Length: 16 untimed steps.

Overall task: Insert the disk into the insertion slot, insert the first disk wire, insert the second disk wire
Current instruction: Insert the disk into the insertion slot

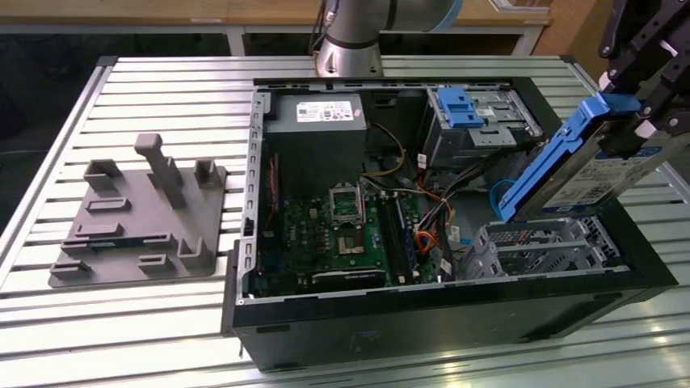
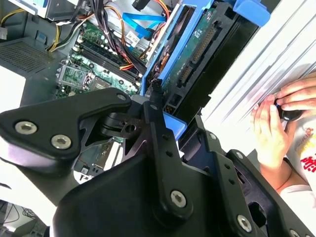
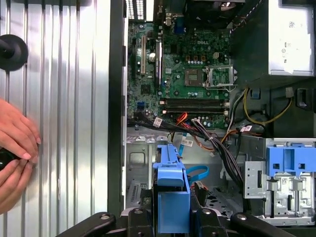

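We see the case [image 1: 431, 331] on the surface [image 1: 161, 323], with the fixture [image 1: 140, 226] on the exterior view's left of it. In the case, the slot [image 1: 544, 246] sits at the exterior view's right, and the disk [image 1: 587, 174] hangs tilted just above it in the claw [image 1: 631, 144].

Slatted metal table [image 1: 161, 89], open black computer case [image 1: 431, 323], grey fixture block [image 1: 129, 234] beside it
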Available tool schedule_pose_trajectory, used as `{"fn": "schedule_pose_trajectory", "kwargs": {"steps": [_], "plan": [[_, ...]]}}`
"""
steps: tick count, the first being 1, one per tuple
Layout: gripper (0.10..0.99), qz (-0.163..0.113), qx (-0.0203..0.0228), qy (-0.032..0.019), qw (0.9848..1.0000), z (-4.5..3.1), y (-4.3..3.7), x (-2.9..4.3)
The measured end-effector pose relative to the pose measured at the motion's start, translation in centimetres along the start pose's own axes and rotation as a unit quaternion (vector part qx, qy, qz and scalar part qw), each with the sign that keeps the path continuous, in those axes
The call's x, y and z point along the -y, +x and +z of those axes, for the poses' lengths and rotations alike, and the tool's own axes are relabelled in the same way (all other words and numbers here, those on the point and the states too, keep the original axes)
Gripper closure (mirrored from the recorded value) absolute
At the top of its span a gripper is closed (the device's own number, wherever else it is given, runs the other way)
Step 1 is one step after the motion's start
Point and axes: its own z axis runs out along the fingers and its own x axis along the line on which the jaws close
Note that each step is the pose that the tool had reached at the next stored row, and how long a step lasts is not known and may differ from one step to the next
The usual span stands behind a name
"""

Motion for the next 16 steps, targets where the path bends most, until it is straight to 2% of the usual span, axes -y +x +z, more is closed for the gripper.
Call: {"fn": "schedule_pose_trajectory", "kwargs": {"steps": [16], "plan": [[0.722,0.0,-0.0008,-0.0006,1.0,0.58,-0.14,0.06]]}}
